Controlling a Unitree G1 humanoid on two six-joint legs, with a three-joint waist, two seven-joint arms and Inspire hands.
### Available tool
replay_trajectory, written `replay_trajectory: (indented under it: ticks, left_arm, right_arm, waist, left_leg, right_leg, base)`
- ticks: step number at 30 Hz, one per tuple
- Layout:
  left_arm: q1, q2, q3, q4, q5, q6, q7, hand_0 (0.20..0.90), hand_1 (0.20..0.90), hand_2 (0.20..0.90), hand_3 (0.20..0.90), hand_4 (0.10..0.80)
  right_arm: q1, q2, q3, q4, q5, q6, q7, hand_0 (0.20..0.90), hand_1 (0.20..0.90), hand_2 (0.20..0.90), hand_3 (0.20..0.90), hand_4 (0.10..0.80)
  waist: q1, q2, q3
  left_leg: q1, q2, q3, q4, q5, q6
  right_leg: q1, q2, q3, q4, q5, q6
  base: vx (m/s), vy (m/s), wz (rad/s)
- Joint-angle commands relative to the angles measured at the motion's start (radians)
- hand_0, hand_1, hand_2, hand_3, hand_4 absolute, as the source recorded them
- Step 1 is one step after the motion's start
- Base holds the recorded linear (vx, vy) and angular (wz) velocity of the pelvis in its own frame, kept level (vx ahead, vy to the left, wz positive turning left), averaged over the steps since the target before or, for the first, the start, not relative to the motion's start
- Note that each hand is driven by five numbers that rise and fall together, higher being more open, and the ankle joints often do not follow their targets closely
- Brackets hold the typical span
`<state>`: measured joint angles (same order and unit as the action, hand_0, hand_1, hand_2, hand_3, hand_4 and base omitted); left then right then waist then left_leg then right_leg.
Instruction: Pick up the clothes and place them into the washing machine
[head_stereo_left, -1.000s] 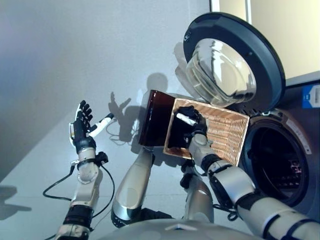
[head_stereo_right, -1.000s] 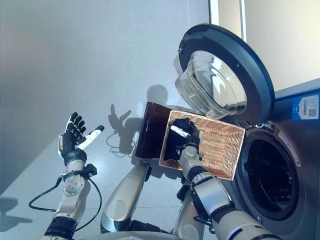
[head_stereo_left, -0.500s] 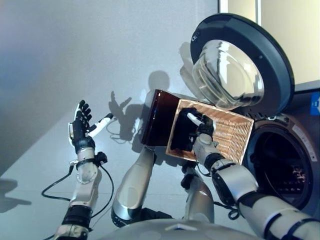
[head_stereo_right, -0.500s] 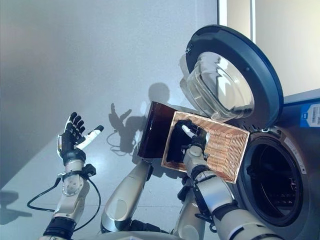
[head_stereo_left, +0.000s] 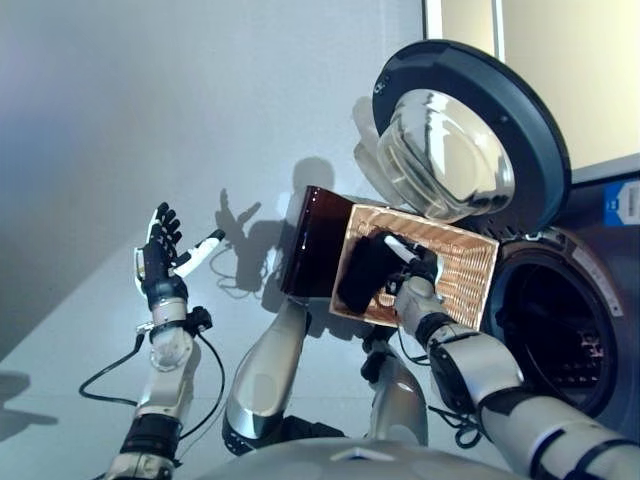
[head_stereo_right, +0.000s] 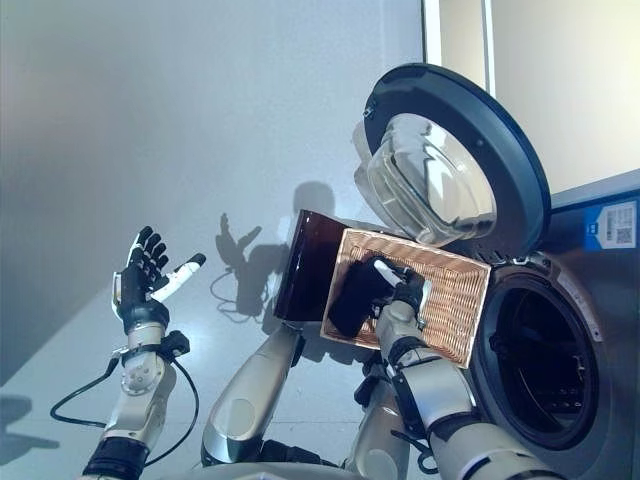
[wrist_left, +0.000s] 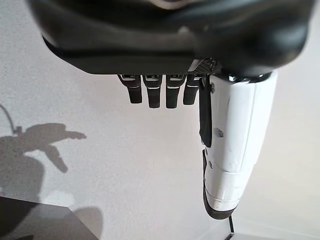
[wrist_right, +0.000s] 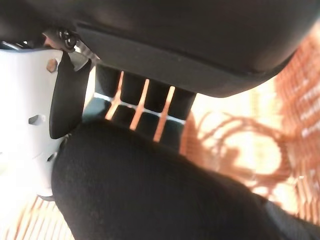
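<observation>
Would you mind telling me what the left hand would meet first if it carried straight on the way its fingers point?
Probably nothing close: the left hand, open, points at the bare grey floor; how far off is unclear.

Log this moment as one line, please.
phase: grasping in basket | right hand: shut on dark cloth | left hand: open, idle, raised | washer door: open | drum: no cloth seen

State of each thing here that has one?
Washer door: open.
Drum: no clothes visible inside.
Basket: tipped on its side, opening toward the camera.
Black cloth: in the basket, gripped.
Right hand: shut on cloth.
Left hand: open, raised, empty.
</observation>
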<state>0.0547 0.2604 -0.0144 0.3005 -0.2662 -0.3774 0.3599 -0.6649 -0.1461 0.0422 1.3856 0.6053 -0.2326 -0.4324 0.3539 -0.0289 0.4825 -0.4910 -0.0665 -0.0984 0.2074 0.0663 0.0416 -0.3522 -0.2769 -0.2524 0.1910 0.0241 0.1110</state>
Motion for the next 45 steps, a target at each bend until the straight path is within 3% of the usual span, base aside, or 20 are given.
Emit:
replay_trajectory:
  ticks: [1,11,15,16,17,26,33,41,45]
  left_arm:
    - [0.076,0.044,0.050,-0.094,0.008,-0.075,-0.002,0.900,0.900,0.900,0.900,0.800]
    - [0.100,0.020,0.063,-0.034,-0.063,-0.089,-0.047,0.900,0.900,0.900,0.900,0.800]
    - [0.111,-0.014,0.044,0.005,-0.115,-0.104,-0.079,0.900,0.900,0.900,0.900,0.800]
    - [0.111,-0.014,0.044,0.005,-0.115,-0.104,-0.079,0.900,0.900,0.900,0.900,0.800]
    - [0.122,-0.023,0.022,0.012,-0.125,-0.103,-0.098,0.900,0.900,0.900,0.900,0.800]
    - [0.153,-0.043,-0.078,0.058,-0.159,-0.106,-0.135,0.900,0.900,0.900,0.900,0.800]
    - [0.174,-0.048,-0.117,0.067,-0.157,-0.105,-0.139,0.900,0.900,0.900,0.900,0.800]
    - [0.189,-0.057,-0.140,0.065,-0.162,-0.110,-0.148,0.900,0.900,0.900,0.900,0.800]
    - [0.184,-0.041,-0.152,0.048,-0.151,-0.122,-0.143,0.900,0.900,0.900,0.900,0.800]
  right_arm:
    - [0.096,-0.088,-0.035,-0.021,0.062,-0.031,0.000,0.200,0.200,0.200,0.200,0.300]
    - [0.263,-0.062,-0.147,-0.297,0.283,-0.157,0.102,0.200,0.200,0.200,0.200,0.300]
    - [0.307,-0.021,-0.257,-0.447,0.428,-0.261,0.151,0.200,0.200,0.200,0.200,0.300]
    - [0.308,-0.021,-0.257,-0.447,0.428,-0.261,0.151,0.200,0.200,0.200,0.200,0.300]
    - [0.319,0.000,-0.300,-0.464,0.460,-0.297,0.152,0.200,0.200,0.200,0.200,0.300]
    - [0.324,0.026,-0.427,-0.497,0.478,-0.398,0.069,0.200,0.200,0.200,0.200,0.300]
    - [0.317,-0.009,-0.478,-0.471,0.438,-0.415,0.001,0.200,0.200,0.200,0.200,0.300]
    - [0.312,-0.046,-0.489,-0.473,0.394,-0.416,-0.040,0.200,0.200,0.200,0.200,0.300]
    - [0.214,-0.198,-0.517,-0.465,0.308,-0.406,-0.121,0.200,0.200,0.200,0.200,0.300]
  waist:
    - [-0.015,0.038,-0.086]
    - [-0.099,0.053,-0.136]
    - [-0.136,0.108,-0.166]
    - [-0.135,0.108,-0.166]
    - [-0.147,0.133,-0.181]
    - [-0.187,0.235,-0.243]
    - [-0.208,0.280,-0.280]
    - [-0.228,0.301,-0.297]
    - [-0.219,0.325,-0.277]
  left_leg:
    - [-0.047,0.007,0.040,0.031,-0.056,-0.039]
    - [0.055,0.010,0.077,-0.023,-0.040,-0.037]
    - [0.099,0.007,0.096,-0.048,-0.034,-0.034]
    - [0.099,0.007,0.096,-0.049,-0.034,-0.034]
    - [0.113,0.003,0.098,-0.060,-0.031,-0.033]
    - [0.168,-0.004,0.112,-0.114,-0.011,-0.031]
    - [0.198,-0.009,0.117,-0.139,-0.013,-0.032]
    - [0.208,-0.004,0.137,-0.147,-0.019,-0.035]
    - [0.191,-0.002,0.136,-0.130,-0.020,-0.038]
  right_leg:
    - [0.034,-0.011,0.027,0.019,-0.026,-0.020]
    - [0.094,-0.013,0.062,-0.016,-0.011,-0.006]
    - [0.112,-0.024,0.076,-0.025,-0.008,0.004]
    - [0.112,-0.024,0.076,-0.025,-0.008,0.004]
    - [0.115,-0.028,0.082,-0.028,-0.009,0.008]
    - [0.127,-0.034,0.110,-0.046,-0.007,0.018]
    - [0.134,-0.039,0.121,-0.050,-0.012,0.022]
    - [0.124,-0.031,0.146,-0.050,-0.019,0.019]
    - [0.096,-0.030,0.162,-0.028,-0.029,0.015]
  base:
    - [-0.071,0.040,-0.05]
    - [0.008,0.024,-0.15]
    - [0.014,0.051,-0.24]
    - [0.020,0.062,-0.20]
    - [0.021,0.043,-0.09]
    - [0.031,0.060,-0.11]
    - [0.036,0.027,-0.09]
    - [0.027,0.008,-0.08]
    - [-0.025,-0.024,-0.08]
